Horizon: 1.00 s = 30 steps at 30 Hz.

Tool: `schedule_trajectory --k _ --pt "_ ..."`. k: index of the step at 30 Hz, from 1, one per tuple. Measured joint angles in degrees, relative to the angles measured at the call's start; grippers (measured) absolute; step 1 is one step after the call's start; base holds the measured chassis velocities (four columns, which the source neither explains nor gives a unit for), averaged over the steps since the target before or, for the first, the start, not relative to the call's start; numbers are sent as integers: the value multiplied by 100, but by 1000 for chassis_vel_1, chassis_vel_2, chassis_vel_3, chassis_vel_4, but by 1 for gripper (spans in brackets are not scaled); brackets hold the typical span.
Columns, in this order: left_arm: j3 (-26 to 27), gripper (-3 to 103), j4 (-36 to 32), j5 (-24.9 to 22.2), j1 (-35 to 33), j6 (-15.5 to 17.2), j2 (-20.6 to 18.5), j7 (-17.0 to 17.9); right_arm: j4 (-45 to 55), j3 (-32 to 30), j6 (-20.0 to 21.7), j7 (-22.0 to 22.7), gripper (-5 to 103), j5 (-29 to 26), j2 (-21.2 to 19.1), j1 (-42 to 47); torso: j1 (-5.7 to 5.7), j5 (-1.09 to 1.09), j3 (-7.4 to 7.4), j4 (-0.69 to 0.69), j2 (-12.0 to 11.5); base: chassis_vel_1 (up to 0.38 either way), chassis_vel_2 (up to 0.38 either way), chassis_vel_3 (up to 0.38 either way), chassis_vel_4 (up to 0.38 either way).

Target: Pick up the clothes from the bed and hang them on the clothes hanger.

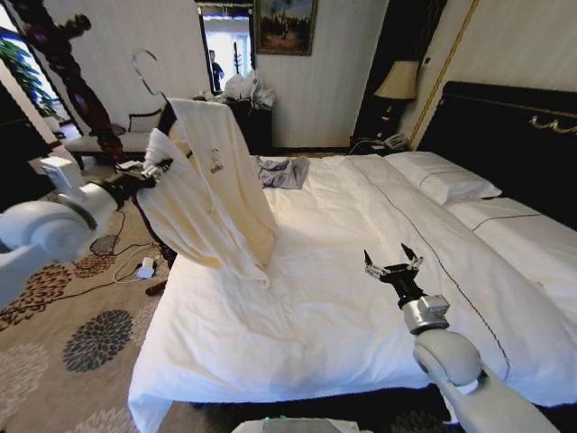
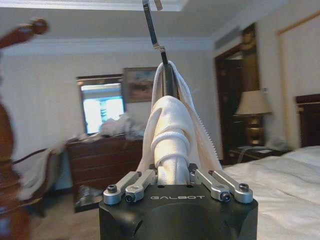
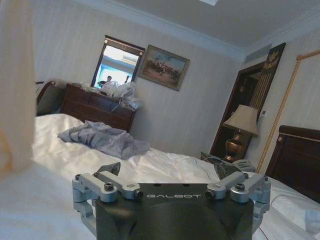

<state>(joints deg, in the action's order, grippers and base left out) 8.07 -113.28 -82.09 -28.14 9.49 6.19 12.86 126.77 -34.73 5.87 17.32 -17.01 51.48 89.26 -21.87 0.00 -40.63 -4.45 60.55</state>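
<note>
The cream-yellow clothes (image 1: 216, 194) hang in the air beside the bed's left edge, draped over the black clothes hanger (image 1: 168, 117), whose wire hook (image 1: 147, 70) points up. My left gripper (image 1: 159, 168) is shut on a bunched fold of the clothes (image 2: 170, 135) just under the hanger's neck (image 2: 168, 80). The garment's lower hem touches the white duvet of the bed (image 1: 361, 216). My right gripper (image 1: 392, 262) hovers open over the middle of the bed with nothing between its fingers (image 3: 111, 169), well apart from the clothes (image 3: 15, 90).
A smaller grey garment (image 1: 281, 171) lies at the bed's far side, also in the right wrist view (image 3: 102, 140). A dark carved wooden post (image 1: 65, 63) stands close behind my left arm. Cables and a white plug (image 1: 144, 268) lie on the patterned carpet. Pillows (image 1: 442, 180) rest by the black headboard.
</note>
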Motion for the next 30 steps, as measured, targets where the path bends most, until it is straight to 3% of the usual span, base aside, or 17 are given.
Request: schedule_trajectory --k 3,12,20,30 --pt "184 19 -41 -390 44 245 -85 384 20 -18 -46 -50 100 203 90 152 0 1 0 0 -1 0 0 0 0" --pt "543 19 240 -1210 188 820 -122 877 66 12 -92 -86 100 472 254 336 -1 0 0 0 -1 0 0 0 0" --pt "706 19 564 -1502 234 1238 -174 782 67 110 -146 -115 100 730 375 445 -1 0 0 0 -1 0 0 0 0" --pt "885 19 1073 -2025 560 1659 -591 603 -16 469 -148 -108 100 779 374 266 -1 2 0 1 -1 0 0 0 0"
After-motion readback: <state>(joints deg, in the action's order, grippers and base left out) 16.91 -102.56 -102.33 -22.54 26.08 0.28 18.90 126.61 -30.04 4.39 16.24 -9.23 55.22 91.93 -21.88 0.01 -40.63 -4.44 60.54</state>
